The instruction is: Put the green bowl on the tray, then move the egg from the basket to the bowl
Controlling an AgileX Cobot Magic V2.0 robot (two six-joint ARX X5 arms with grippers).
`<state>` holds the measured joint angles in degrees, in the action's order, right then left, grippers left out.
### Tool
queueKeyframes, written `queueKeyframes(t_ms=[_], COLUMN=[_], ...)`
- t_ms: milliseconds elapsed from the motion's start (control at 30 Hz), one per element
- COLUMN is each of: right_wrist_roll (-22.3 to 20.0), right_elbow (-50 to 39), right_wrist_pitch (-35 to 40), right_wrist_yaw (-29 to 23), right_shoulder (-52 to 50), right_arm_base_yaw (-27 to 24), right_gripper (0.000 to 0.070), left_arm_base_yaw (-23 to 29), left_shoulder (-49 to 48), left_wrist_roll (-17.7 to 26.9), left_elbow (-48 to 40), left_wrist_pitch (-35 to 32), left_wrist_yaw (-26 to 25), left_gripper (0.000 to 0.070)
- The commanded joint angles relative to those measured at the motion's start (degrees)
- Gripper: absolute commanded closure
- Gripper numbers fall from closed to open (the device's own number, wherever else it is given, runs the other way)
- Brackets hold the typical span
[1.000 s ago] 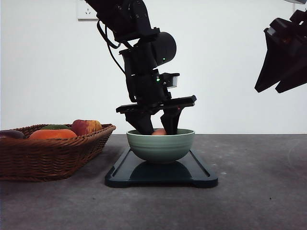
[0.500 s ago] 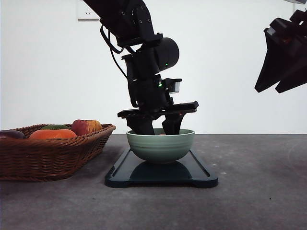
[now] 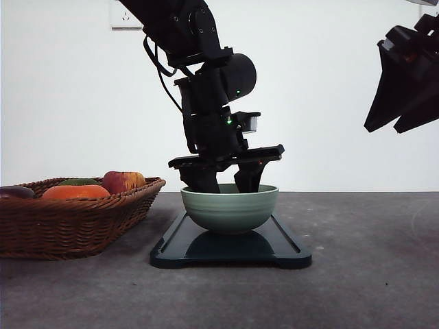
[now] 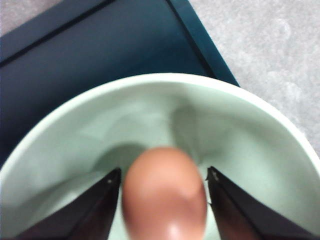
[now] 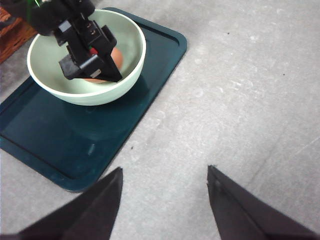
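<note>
left end effector [image 4: 164,200] spread, fingers flanking the egg [image 4: 164,192] with slight gaps | egg low inside green bowl [image 3: 230,209] | bowl centred on tray [image 3: 230,248], on the tabletop [image 3: 370,260] | step: release; lift straight up, clear the rim, don't nudge the egg | right end effector [image 5: 165,200] spread, raised well apart | basket [image 3: 68,219] left of tray

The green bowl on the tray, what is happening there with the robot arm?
The left end effector reaches into the green bowl, which sits on the tray. An egg lies between its fingers inside the bowl, with small gaps on both sides, so it looks released. The right end effector hangs open above the table, holding nothing.
</note>
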<state>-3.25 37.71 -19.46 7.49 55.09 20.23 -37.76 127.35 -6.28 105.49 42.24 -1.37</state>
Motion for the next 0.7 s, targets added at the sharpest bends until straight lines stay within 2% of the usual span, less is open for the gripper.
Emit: queueKeyframes(t_ms=[0, 300, 400, 600, 667], right_wrist_roll=[-0.68, -0.7, -0.7, -0.7, -0.7], right_elbow=[0.09, 0.09, 0.09, 0.11, 0.11], right_wrist_pitch=[0.33, 0.35, 0.35, 0.32, 0.07], right_wrist_yaw=[0.04, 0.04, 0.04, 0.02, 0.01], right_shoulder=[0.17, 0.15, 0.13, -0.2, -0.55], right_arm_base_yaw=[0.2, 0.2, 0.2, 0.2, 0.2], right_gripper=[0.0365, 0.0365, 0.0366, 0.0366, 0.0366], left_arm_base_yaw=[-0.61, -0.59, -0.43, 0.22, 0.44], left_shoulder=[1.62, 1.57, 1.57, 1.04, -0.89], left_wrist_roll=[-0.44, -0.46, -0.17, 1.14, 1.23], left_elbow=[1.64, 2.68, 5.48, 14.76, 15.02], left_wrist_pitch=[-0.04, 1.7, 5.14, 16.23, 16.66], left_wrist_yaw=[0.11, 0.11, 0.11, 0.11, 0.09], left_gripper=[0.033, 0.0324, 0.0324, 0.0324, 0.0325])
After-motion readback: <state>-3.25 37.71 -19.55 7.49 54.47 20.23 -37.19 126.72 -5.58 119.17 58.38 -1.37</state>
